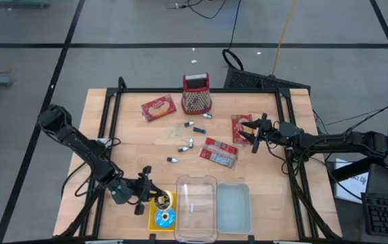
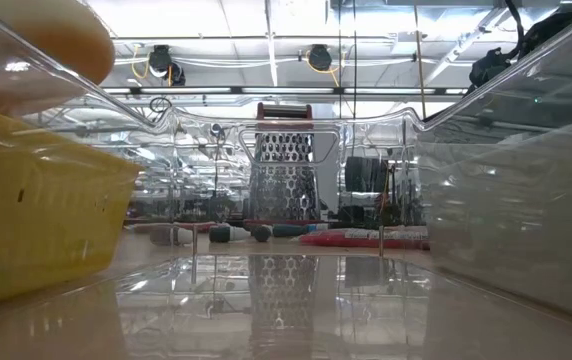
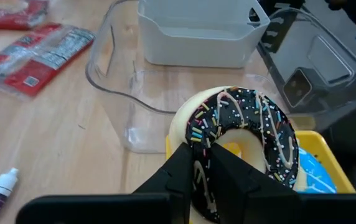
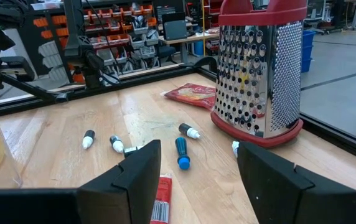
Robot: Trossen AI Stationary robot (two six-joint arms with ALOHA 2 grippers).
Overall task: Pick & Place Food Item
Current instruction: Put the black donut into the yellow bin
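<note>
A chocolate-frosted donut (image 3: 246, 134) with coloured sprinkles sits in my left gripper (image 3: 208, 182), which is shut on it at the table's near left (image 1: 146, 192). Below it lies a yellow tray (image 3: 330, 163) with a blue-frosted donut (image 3: 318, 182) in it. In the low view the held donut's pale underside (image 2: 56, 40) shows above the yellow tray (image 2: 36, 220). A clear container (image 1: 196, 203) stands just right of the tray. My right gripper (image 4: 196, 177) waits open at the table's right side (image 1: 253, 133), level above the wood. My left gripper pinches the donut's ring at the part nearest the wrist (image 3: 204, 163) between its two fingers (image 3: 181, 169). The fingers slant down from the table's left. The donut stands tilted on edge, frosted face toward the camera, above the yellow tray.
A white bin (image 3: 196, 34) stands right of the clear container. A red-topped metal grater (image 1: 196, 93), red snack packets (image 1: 159, 107) (image 1: 219, 152) and several small marker-like tubes (image 1: 188, 144) lie farther back on the wood.
</note>
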